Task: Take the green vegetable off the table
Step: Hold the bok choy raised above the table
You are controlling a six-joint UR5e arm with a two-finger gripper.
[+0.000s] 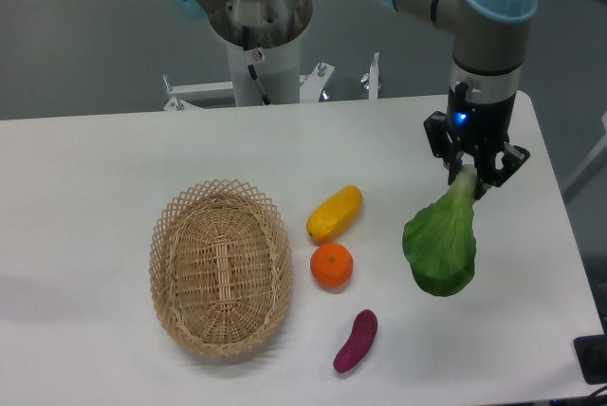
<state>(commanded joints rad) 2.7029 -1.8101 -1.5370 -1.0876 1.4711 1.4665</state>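
Purple eggplant-looking piece [356,341] sits closest to the camera on the white desk [95,169], with the wicker basket [221,267] off to the left side of the view. Just behind the purple one is an orange [332,266], and a yellow oblong fruit [334,213] right past that. Over on the right, the green vegetable [441,242] hangs leaf-down, looks lifted off the desk, its pale stem pinched in the pincer [471,176], which is clamped tight on it.
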